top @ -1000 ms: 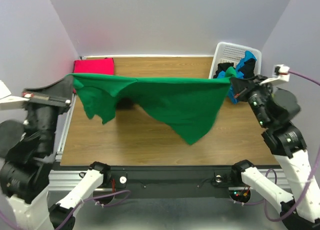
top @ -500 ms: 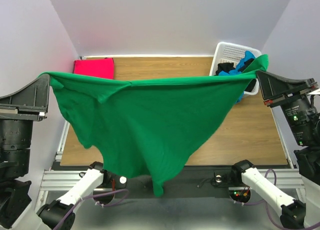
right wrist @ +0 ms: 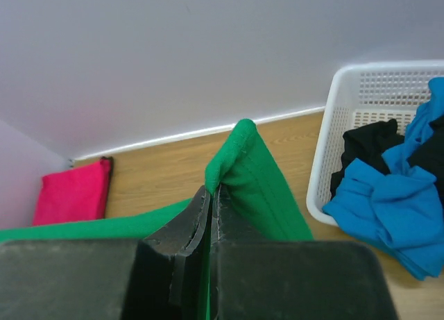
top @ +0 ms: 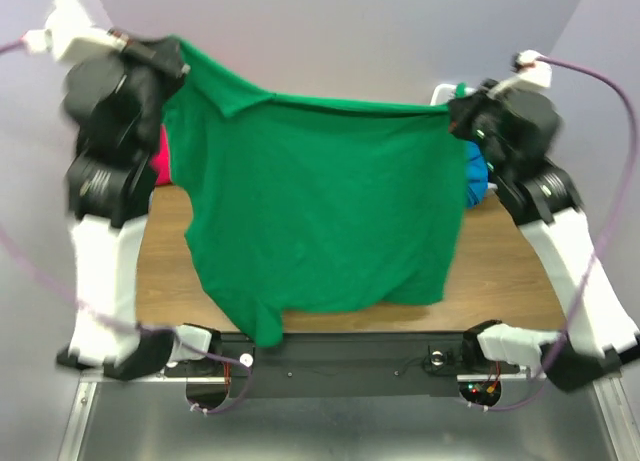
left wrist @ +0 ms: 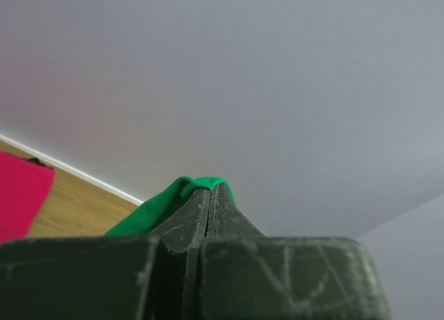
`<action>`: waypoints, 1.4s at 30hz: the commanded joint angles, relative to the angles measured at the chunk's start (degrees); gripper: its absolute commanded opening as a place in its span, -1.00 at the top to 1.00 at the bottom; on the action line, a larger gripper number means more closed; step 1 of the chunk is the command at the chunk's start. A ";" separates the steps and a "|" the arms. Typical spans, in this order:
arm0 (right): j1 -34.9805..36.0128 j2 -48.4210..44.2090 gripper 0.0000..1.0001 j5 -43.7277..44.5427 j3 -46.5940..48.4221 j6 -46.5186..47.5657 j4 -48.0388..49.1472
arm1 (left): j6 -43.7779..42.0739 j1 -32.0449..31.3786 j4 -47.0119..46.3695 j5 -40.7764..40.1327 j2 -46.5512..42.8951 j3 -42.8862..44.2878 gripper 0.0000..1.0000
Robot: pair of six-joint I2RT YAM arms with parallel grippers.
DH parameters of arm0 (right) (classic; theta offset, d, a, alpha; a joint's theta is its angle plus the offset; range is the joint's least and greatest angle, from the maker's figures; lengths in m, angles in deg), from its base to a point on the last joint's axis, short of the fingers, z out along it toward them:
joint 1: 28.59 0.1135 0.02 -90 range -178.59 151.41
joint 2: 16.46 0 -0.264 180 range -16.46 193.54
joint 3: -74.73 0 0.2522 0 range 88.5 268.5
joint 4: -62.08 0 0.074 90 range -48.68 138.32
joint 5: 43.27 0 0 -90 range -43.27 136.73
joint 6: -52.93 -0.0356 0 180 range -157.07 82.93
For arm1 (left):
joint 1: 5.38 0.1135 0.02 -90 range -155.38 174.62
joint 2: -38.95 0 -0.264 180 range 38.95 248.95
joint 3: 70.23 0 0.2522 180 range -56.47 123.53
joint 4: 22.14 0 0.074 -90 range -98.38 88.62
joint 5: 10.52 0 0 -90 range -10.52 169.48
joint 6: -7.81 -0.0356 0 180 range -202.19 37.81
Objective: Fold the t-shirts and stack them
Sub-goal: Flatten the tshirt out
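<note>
Grip: left gripper (left wrist: 211,194) and right gripper (right wrist: 210,194) clamp top corners of green t-shirt (top: 320,201).
Your move: lower it level, hem taut.

green t-shirt (top: 320,201) curtaining table (top: 510,271), basket (right wrist: 374,91) far right

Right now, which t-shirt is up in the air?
The green t-shirt: the left gripper and right gripper pinch its top; it hangs spread. The magenta one lies folded on the table; the blue one and black one sit in the basket.
</note>
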 commanded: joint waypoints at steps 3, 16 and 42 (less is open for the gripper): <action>-0.23 15.32 0.99 4.98 16.19 3.41 5.90 | -4.99 9.28 -13.84 11.18 14.21 16.48 1.00; -0.23 9.58 0.99 4.28 15.46 5.88 5.90 | 6.36 29.42 -24.65 40.91 9.26 10.14 1.00; -0.23 -29.82 0.99 -16.02 -72.45 -23.65 5.64 | 16.71 26.52 3.11 21.59 -50.98 -87.98 1.00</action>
